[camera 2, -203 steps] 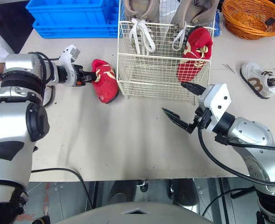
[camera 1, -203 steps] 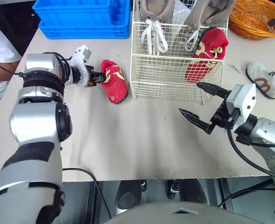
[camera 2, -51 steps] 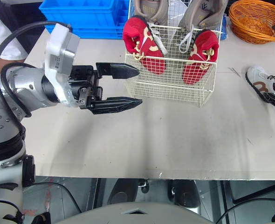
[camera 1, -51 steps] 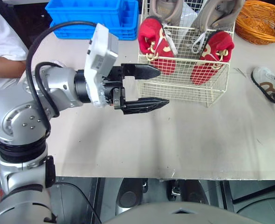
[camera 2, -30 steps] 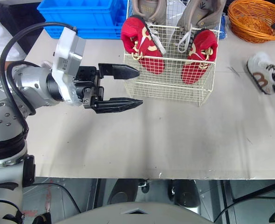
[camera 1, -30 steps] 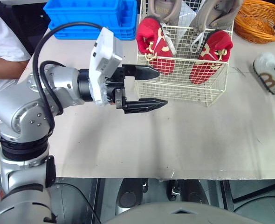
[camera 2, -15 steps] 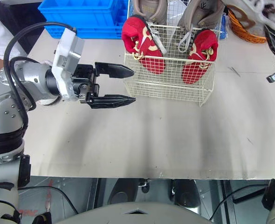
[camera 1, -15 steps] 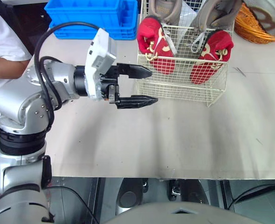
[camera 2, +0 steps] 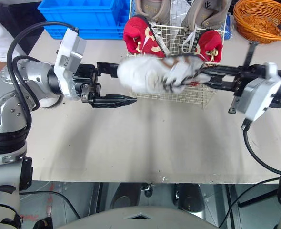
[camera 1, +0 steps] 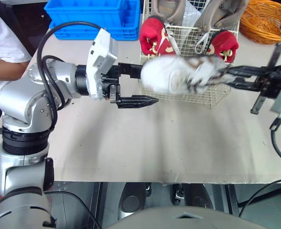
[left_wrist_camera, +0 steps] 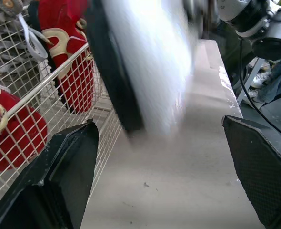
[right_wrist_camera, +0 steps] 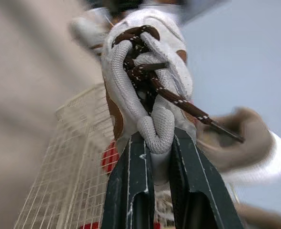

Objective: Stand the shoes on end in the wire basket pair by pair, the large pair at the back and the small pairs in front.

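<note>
The near half of the table [camera 1: 178, 143] is bare, so I have room to work on this side. Above it my right gripper [camera 1: 226, 76] is clamped on the white shoe [camera 1: 176, 75] at its tongue and laces, carrying it in the air just in front of the wire basket [camera 1: 178, 98]. My left gripper [left_wrist_camera: 159, 157] is spread wide, one finger to each side of the toe. I'd judge the shoe light, with a soft upper and a stiff sole, so a firmer hold would be across the sole. Red shoes [camera 1: 152, 36] fill the front corners of the wire basket and grey shoes [camera 1: 166, 9] stand behind; only the middle looks free. Beyond sit a blue crate [camera 1: 93, 19] and a wicker basket [camera 1: 269, 21].
</note>
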`<state>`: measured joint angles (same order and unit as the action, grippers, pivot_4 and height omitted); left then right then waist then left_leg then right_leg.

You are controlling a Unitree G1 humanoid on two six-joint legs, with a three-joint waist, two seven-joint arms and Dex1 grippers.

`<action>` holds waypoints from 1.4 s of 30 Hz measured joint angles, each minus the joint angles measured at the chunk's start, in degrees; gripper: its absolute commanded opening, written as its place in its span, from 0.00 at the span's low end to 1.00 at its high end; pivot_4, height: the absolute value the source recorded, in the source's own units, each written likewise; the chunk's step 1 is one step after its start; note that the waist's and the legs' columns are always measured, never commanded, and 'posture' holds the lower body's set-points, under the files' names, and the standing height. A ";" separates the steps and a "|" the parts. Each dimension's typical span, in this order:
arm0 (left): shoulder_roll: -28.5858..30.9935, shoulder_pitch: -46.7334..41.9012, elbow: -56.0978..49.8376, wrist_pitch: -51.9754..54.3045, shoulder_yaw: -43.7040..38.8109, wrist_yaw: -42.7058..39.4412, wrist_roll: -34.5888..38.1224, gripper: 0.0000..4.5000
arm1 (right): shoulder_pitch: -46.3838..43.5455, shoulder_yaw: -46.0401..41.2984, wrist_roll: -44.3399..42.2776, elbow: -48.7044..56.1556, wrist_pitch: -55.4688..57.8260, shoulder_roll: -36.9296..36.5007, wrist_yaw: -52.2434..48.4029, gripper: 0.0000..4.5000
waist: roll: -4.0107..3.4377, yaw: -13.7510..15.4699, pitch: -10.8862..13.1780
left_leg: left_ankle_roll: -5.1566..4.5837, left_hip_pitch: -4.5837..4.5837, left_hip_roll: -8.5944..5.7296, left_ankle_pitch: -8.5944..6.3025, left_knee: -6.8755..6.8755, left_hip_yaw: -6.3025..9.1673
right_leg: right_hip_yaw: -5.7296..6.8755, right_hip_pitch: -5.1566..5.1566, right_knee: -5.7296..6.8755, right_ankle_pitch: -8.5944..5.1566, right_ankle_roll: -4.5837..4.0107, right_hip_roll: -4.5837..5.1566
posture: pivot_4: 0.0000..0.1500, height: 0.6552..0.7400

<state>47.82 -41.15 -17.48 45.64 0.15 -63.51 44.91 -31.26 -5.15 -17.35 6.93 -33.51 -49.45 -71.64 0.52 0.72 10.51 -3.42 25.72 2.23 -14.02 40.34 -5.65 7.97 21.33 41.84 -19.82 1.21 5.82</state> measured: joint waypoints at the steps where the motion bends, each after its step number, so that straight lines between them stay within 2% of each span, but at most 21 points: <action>1: -0.02 0.06 -0.06 0.00 0.04 0.00 -0.16 1.00 | -1.06 1.33 0.67 -1.08 -2.11 0.02 -0.92 0.01 | 0.00 0.00 0.00 | 0.00 0.00 0.00 0.00 0.00 0.00 | 0.00 0.00 0.00 0.00 0.00 0.00 | 1.00 0.36; 6: 0.09 0.23 -0.14 -0.27 2.33 -0.68 -2.65 1.00 | -7.15 7.97 4.64 -6.82 -11.17 0.35 -4.01 0.01 | 0.01 0.02 0.01 | 0.00 0.01 0.00 0.00 0.01 0.00 | 0.01 0.00 0.01 0.00 0.00 0.00 | 1.00 0.36; 13: 0.24 -2.50 1.55 -1.08 10.26 -5.44 -8.01 1.00 | -14.65 14.42 7.92 -10.49 -16.08 1.65 -4.23 0.01 | 0.02 0.09 0.04 | 0.00 0.04 0.00 0.00 0.03 0.00 | 0.02 0.03 0.01 0.00 0.00 0.00 | 1.00 0.36; 16: 0.23 -4.40 4.28 -2.86 13.41 -7.89 -11.48 0.85 | -15.56 15.85 8.16 -10.60 -16.51 2.37 -3.88 0.00 | 0.02 0.05 0.04 | 0.00 0.05 0.00 0.00 0.03 0.00 | 0.03 0.03 0.03 0.00 0.00 -0.01 | 1.00 0.36; 20: -0.74 -5.89 7.60 -5.02 14.67 -10.82 -14.01 0.45 | -15.39 15.99 8.89 -10.73 -16.42 2.30 -2.87 0.00 | 0.02 0.05 0.05 | 0.00 0.09 0.00 0.00 0.03 -0.01 | 0.03 0.07 0.03 0.00 0.00 0.00 | 1.00 0.36; 23: -1.35 -5.96 8.69 -5.42 14.66 -11.25 -14.74 0.15 | -14.41 15.94 8.56 -9.84 -15.73 1.97 -1.80 0.27 | 0.02 0.06 0.05 | 0.00 0.10 0.00 0.00 0.03 0.00 | 0.03 0.07 0.03 0.00 0.00 0.01 | 1.00 0.36; 24: -1.41 -5.84 9.22 -5.41 14.56 -11.26 -14.78 0.12 | -13.72 15.85 8.23 -9.30 -15.05 1.62 -1.28 0.33 | 0.02 0.06 0.05 | 0.00 0.10 0.00 0.00 0.03 0.01 | 0.04 0.07 0.03 0.00 0.00 0.01 | 1.00 0.36; 26: -2.69 -5.33 9.37 -5.11 13.70 -11.10 -14.40 0.11 | -10.56 13.87 6.80 -7.75 -9.97 1.10 1.36 0.57 | 0.03 0.17 0.05 | 0.00 0.15 0.00 0.00 0.04 0.03 | 0.07 0.06 0.03 0.00 0.00 0.03 | 1.00 0.36; 28: -3.84 -4.51 9.13 -4.89 12.91 -10.44 -13.94 0.11 | -6.50 12.06 5.62 -5.00 -2.67 -0.46 3.84 0.75 | 0.04 0.26 0.05 | 0.00 0.17 -0.02 0.00 0.05 0.05 | 0.10 0.05 0.02 0.00 0.00 0.06 | 1.00 0.36; 30: -5.27 -2.72 8.70 -4.85 11.45 -9.59 -13.01 0.11 | 2.80 8.78 1.94 0.77 10.97 -5.18 6.19 0.98 | 0.05 0.57 0.06 | -0.01 0.23 -0.03 0.00 0.05 0.15 | 0.22 0.01 -0.03 0.00 0.00 0.09 | 1.00 0.36; 31: -5.74 -1.81 8.69 -4.85 10.79 -8.71 -12.94 0.11 | 8.81 6.94 -2.03 4.70 20.05 -7.13 7.96 0.99 | 0.05 0.60 0.06 | -0.01 0.24 -0.02 0.00 0.05 0.17 | 0.24 0.00 -0.03 0.01 -0.01 0.08 | 1.00 0.36; 35: -8.87 -1.38 8.91 -5.00 9.17 -6.46 -12.70 0.11 | 19.48 3.20 -16.72 17.20 44.27 -9.45 15.33 0.99 | 0.03 0.09 0.06 | 0.00 0.11 0.00 0.00 0.05 0.21 | 0.26 -0.10 0.02 0.01 -0.02 0.07 | 1.00 0.36; 38: -10.90 -1.36 8.90 -6.23 9.14 -5.33 -12.81 0.11 | 21.37 -0.06 -30.18 24.05 57.27 -8.33 23.43 0.99 | 0.04 -0.15 0.07 | 0.00 -0.02 0.02 0.00 0.05 0.19 | 0.22 -0.16 0.02 0.02 -0.03 0.07 | 1.00 0.36; 42: -12.78 -0.76 8.90 -8.19 8.93 -3.39 -13.24 0.11 | 21.10 -2.58 -50.88 27.85 67.21 -0.54 41.89 0.99 | 0.06 0.14 0.07 | 0.00 -0.01 -0.02 0.00 0.07 0.25 | 0.25 -0.21 0.00 0.01 -0.03 0.09 | 1.00 0.36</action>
<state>35.04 -41.90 -8.58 37.45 9.08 -66.89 31.67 -10.16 -7.73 -68.24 34.77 33.69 -49.99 -29.75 0.57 0.85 10.58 -3.42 25.71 2.22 -14.02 40.41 -5.40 8.22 21.11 41.84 -19.81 1.18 5.91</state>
